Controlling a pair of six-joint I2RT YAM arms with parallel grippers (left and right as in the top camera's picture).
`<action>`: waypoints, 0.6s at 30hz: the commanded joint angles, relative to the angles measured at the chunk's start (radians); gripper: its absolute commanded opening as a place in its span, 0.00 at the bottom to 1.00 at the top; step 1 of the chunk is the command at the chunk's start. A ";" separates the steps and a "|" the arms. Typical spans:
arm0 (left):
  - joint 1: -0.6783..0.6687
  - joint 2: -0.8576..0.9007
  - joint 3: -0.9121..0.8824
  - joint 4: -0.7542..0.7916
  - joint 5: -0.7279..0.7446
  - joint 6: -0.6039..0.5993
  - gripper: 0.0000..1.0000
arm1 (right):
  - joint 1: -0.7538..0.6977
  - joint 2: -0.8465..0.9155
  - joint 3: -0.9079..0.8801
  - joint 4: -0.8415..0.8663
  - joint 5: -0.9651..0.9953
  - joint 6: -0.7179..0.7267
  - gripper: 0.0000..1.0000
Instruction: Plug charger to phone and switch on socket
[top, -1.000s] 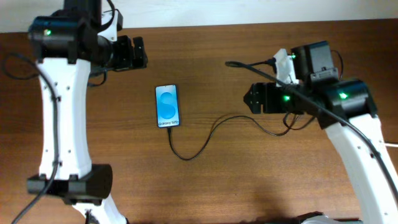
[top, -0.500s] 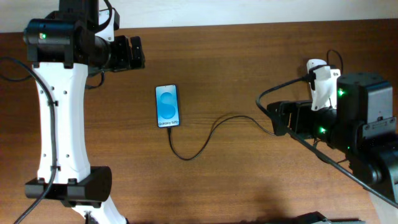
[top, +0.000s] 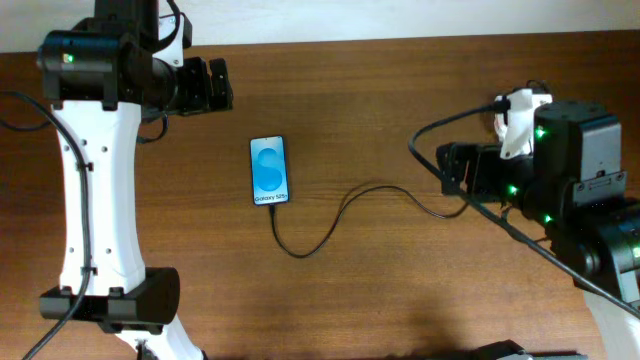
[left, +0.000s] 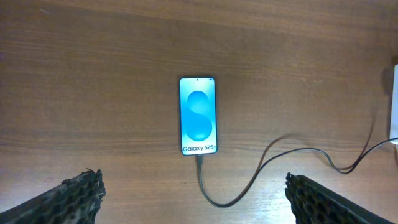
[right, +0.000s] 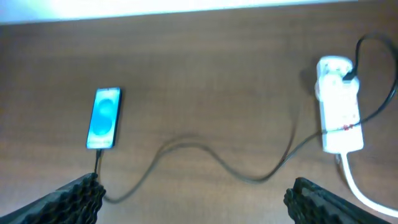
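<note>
We judge the small white power strip with its red switch mark (right: 339, 109) to be the piece left to deal with. It lies at the right of the brown wooden table (top: 380, 300), well apart from the slim black-framed phone with the blue-and-white screen (left: 199, 116), which lies flat near the table's middle. The thin black charger cable (left: 273, 146) runs in loose loops from the phone's bottom edge toward the strip. Its tip looks seated in the phone, though the joint is too small to be sure. The strip is probably light, hard plastic that would skate on the wood under a sideways push, so we would press straight down on the switch or steady the body by its long sides. The cable is limp and should not be tugged. The left gripper (left: 194, 183) and the right gripper (right: 194, 183) are both spread wide and empty. Only the right wrist view shows the strip whole. From overhead the right arm covers it, while the left wrist view shows the phone's port end most sharply.
</note>
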 joint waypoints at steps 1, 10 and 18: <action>0.000 -0.006 0.009 -0.002 -0.012 -0.006 0.99 | -0.003 -0.001 0.010 0.079 0.045 -0.007 0.98; 0.000 -0.006 0.009 -0.002 -0.012 -0.006 0.99 | -0.059 -0.229 -0.293 0.450 0.038 -0.095 0.98; 0.000 -0.006 0.009 -0.002 -0.012 -0.006 0.99 | -0.122 -0.597 -0.921 0.977 0.018 -0.119 0.98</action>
